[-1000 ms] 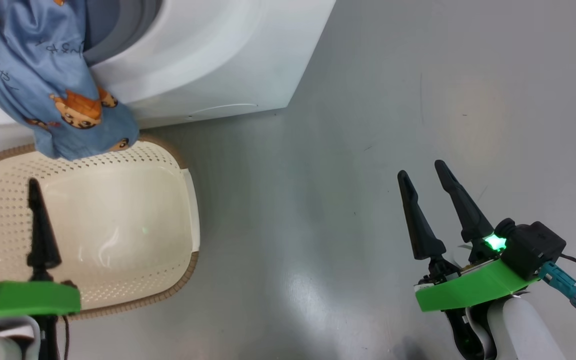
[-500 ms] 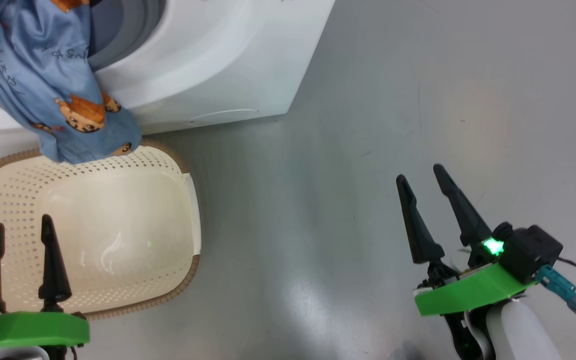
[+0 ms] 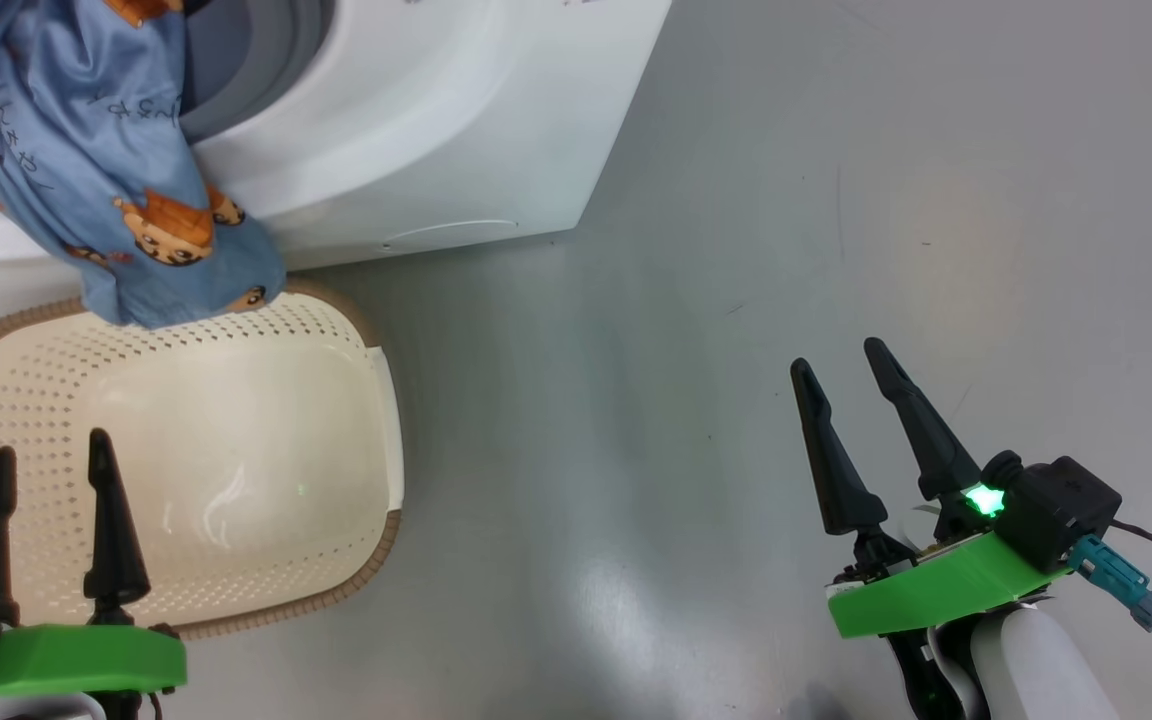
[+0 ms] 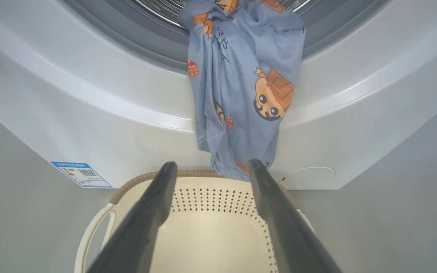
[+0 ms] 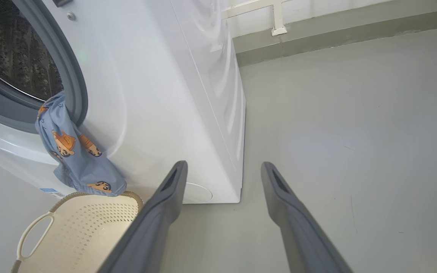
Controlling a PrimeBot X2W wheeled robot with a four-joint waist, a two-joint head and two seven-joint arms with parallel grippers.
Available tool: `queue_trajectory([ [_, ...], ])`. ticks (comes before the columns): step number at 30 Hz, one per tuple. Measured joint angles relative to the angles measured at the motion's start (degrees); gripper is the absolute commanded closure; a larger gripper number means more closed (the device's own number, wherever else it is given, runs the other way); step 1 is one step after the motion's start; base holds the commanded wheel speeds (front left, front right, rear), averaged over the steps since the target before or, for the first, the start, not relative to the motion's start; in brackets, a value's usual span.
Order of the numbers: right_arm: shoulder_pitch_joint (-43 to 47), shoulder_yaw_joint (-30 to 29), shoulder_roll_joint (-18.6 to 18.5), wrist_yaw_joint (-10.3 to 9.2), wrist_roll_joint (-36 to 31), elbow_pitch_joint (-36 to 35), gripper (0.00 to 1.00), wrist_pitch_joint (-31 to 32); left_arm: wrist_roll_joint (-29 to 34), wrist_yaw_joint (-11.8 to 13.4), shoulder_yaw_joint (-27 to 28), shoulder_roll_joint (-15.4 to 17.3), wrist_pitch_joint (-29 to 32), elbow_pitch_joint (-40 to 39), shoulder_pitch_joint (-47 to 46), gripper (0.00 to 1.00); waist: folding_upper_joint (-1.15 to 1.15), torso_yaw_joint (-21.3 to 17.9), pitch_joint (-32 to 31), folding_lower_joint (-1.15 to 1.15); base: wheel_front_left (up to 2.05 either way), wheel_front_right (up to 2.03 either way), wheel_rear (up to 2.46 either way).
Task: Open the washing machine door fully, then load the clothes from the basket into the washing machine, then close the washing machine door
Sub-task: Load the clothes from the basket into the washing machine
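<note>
The left gripper (image 3: pixel 51 446) is hanging with its two dark fingers spread wide and gripping nothing, their tips lying over the near part of the basket (image 3: pixel 316 325), whose perforated cream wall is showing between and beyond them. Past those fingertips the clothes (image 3: pixel 106 150) are draping out of the washing machine (image 3: pixel 456 130). A light blue garment with orange-brown cartoon figures is hanging from the grey gasket (image 3: pixel 266 40) down the white front. Its hem is ending at the basket's far rim, just above the gap between the fingers in the left wrist view; whether it is touching the rim I cannot tell. A small blue label (image 4: pixel 80 173) is sitting left of the left finger there, and a round cap (image 4: pixel 309 176) right of the right finger. The right gripper (image 3: pixel 836 354) is likewise holding its fingers apart and empty over the grey floor (image 3: pixel 736 250), well apart from the basket. In its wrist view the machine's corner is standing beyond its left finger, with the dark drum (image 5: pixel 13 57) and the garment lying far to that finger's left.
</note>
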Motion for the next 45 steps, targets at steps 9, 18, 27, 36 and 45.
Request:
queue_trajectory([
  [9,-0.02,0.01,0.00,0.00,0.00,0.00,0.00,0.00,0.44,-0.04,-0.05,-0.40,0.00,0.47,-0.41,0.00,0.00,-0.12,0.35,0.00,0.00,0.00,0.00],
  [18,-0.13,0.23,0.00,0.00,0.00,0.04,0.00,0.00,0.43,-1.02,-1.09,-0.84,0.00,3.72,-5.16,0.00,0.00,-0.67,0.96,0.00,0.00,0.00,0.00],
  [27,-0.37,1.54,0.03,0.00,0.01,0.08,0.00,0.00,-0.10,-3.55,-2.80,-1.38,0.97,10.48,-12.80,0.00,0.00,-1.73,2.23,0.00,0.00,0.00,0.00],
  [36,-1.36,1.68,0.01,0.00,0.03,0.07,0.00,0.00,-1.65,-6.09,-3.13,-1.81,1.03,18.87,-20.22,0.00,0.00,-3.29,4.34,0.00,0.00,0.00,0.00],
  [45,-1.48,1.56,0.02,0.00,0.03,-0.43,0.00,0.00,-3.16,-8.05,-3.35,-3.33,0.92,25.43,-25.72,0.00,0.00,-3.84,6.95,0.00,0.00,0.00,0.00],
])
